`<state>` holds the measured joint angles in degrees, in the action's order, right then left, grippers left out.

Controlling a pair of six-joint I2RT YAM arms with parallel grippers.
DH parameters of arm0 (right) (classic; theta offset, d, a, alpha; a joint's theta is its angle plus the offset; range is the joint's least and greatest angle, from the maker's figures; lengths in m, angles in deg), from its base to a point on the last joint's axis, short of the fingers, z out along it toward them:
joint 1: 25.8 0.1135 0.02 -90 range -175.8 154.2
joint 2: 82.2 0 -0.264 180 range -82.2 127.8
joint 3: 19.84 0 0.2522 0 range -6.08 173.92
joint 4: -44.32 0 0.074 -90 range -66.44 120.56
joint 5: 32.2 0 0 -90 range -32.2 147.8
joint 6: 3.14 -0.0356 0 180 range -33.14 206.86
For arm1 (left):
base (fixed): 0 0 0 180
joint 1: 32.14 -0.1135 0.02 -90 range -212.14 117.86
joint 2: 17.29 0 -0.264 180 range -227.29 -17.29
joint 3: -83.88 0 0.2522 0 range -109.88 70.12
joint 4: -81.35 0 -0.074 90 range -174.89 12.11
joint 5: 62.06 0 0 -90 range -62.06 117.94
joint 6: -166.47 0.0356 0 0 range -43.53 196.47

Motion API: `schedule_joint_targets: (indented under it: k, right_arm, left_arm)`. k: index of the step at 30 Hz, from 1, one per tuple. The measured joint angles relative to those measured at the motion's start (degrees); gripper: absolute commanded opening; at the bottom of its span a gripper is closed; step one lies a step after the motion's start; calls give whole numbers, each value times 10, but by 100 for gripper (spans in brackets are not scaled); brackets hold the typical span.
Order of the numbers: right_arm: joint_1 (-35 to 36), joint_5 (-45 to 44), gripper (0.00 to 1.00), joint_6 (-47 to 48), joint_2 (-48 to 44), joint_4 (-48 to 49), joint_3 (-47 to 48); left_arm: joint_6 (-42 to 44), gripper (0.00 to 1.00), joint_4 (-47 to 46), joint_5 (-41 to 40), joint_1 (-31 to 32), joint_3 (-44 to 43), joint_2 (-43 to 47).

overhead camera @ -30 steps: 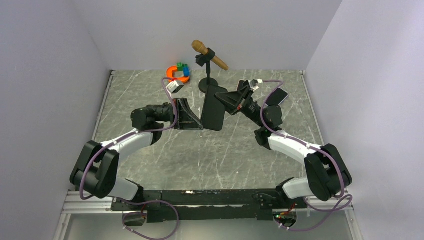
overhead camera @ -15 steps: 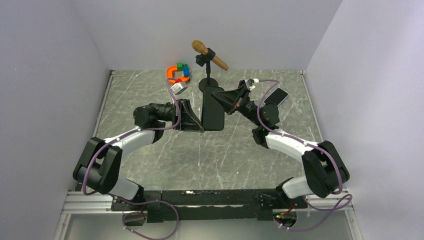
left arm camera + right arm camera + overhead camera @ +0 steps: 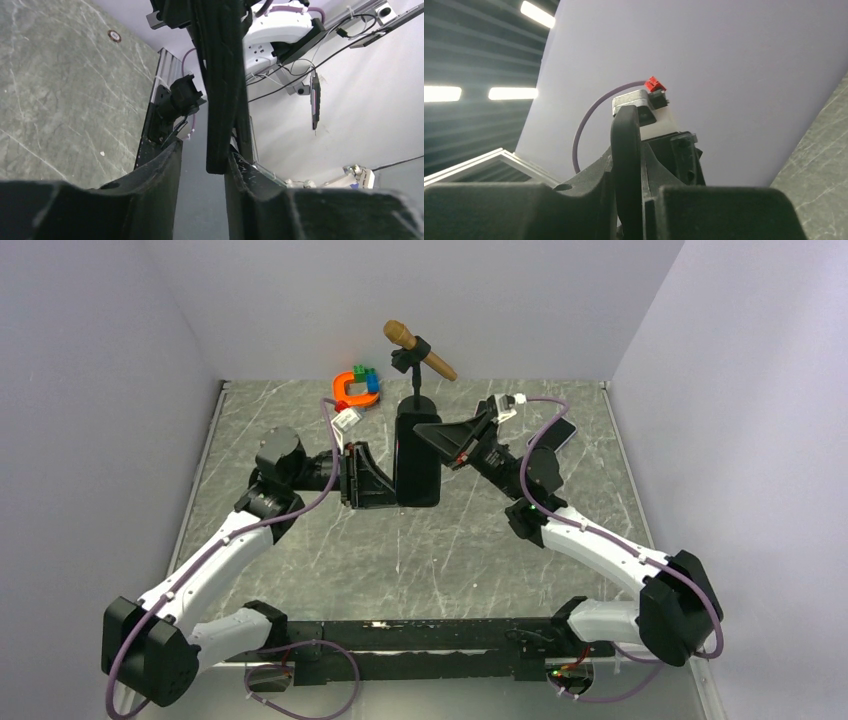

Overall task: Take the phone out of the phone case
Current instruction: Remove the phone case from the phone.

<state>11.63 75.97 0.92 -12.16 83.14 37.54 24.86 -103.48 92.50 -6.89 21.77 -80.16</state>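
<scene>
A black phone case (image 3: 417,460) hangs upright above the middle of the table. I cannot tell whether the phone is inside it. My right gripper (image 3: 436,436) is shut on its upper right edge, and the right wrist view shows the case's rounded edge (image 3: 626,150) pinched between the fingers. My left gripper (image 3: 388,480) stands open around its left edge. In the left wrist view the case (image 3: 222,90) rests against one finger (image 3: 240,170), with a gap to the other finger (image 3: 167,160). A dark glossy slab (image 3: 557,432), perhaps the phone, lies flat at the back right.
A microphone (image 3: 418,350) on a black stand (image 3: 417,405) rises just behind the case. Orange, green and blue toy pieces (image 3: 357,386) lie at the back left. Grey walls close in on three sides of the marbled table (image 3: 400,550).
The left gripper, shut on the case a second ago, has opened. The left arm's elbow has swung out and toward the front. The case has shifted slightly left with the right gripper.
</scene>
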Motion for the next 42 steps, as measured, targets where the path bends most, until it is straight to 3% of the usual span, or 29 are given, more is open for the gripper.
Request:
schedule_joint_targets:
  k: [3, 6, 8, 13, 16, 20, 24, 25, 27, 29, 33, 36, 38, 42]
  right_arm:
    - [22, -13, 0, 18, 16, 4, 12]
    - [34, -32, 0, 30, 36, 8, 19]
    - [41, -45, 0, 49, 44, -1, 23]
    - [52, -76, 0, 89, 51, -24, 36]
    - [52, -98, 0, 89, 83, 16, 42]
    - [67, -142, 0, 38, 156, 66, 55]
    - [70, -153, 0, 22, 172, 61, 48]
    - [70, -151, 0, 19, 172, 63, 46]
    - [70, -147, 0, 13, 171, 64, 45]
    - [70, -138, 0, 13, 158, 57, 37]
    - [67, -111, 0, 16, 105, 32, 1]
    - [62, -85, 0, 22, 60, 2, -19]
    - [59, -70, 0, 26, 32, -12, -32]
    - [46, -57, 0, 31, -13, -26, -52]
  left_arm:
    - [-2, 40, 9, 1, 4, 2, -4]
    - [-11, 10, -3, 2, 11, 10, -9]
    - [-13, 0, -10, 1, 14, 17, -9]
    - [63, 0, 110, -83, 16, 0, 8]
    - [114, 0, 219, -232, 31, -22, 33]
    - [163, 0, 287, -402, 35, -20, 40]
    - [169, 0, 294, -438, 41, -1, 50]
    - [171, 2, 294, -438, 42, 1, 56]
    - [177, 20, 300, -429, 42, 2, 66]
    - [180, 45, 310, -402, 40, -1, 72]
    - [184, 62, 332, -317, 18, -6, 87]
    - [178, 90, 324, -258, 6, 5, 121]
    - [172, 94, 318, -233, -1, 21, 158]
    - [125, 88, 288, -184, -9, 70, 238]
